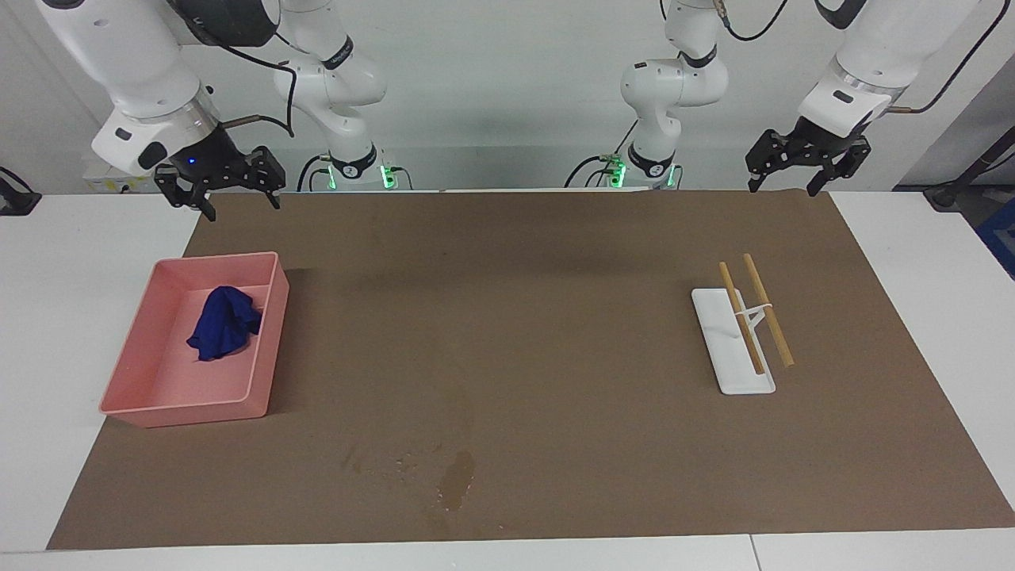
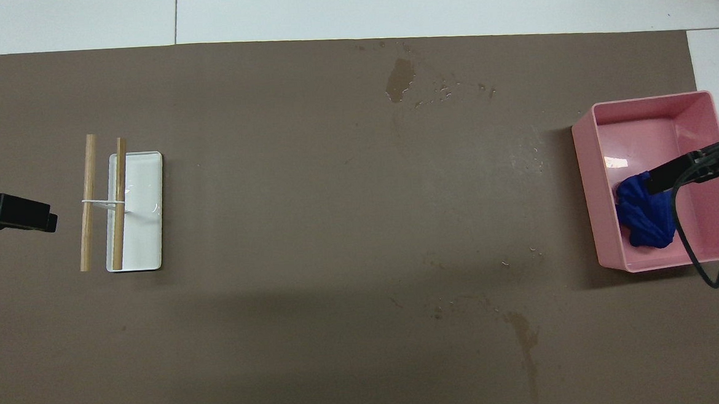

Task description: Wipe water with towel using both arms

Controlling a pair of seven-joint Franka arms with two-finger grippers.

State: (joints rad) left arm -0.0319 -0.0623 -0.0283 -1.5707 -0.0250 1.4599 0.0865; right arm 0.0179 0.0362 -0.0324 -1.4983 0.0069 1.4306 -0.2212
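Towel half-covered overhead, clear from facing view

A brown mat covers most of the white table. Toward the left arm's end, a white rectangular tray lies on it; two wooden sticks, joined by a white band, rest across the tray. A pink bin sits toward the right arm's end.

place: robotics lab | evidence: two white jointed arms bolted at the edge of a white desk, green status lights at their bases | brown mat covering the desk | bare pale wall above the desk, loose cables
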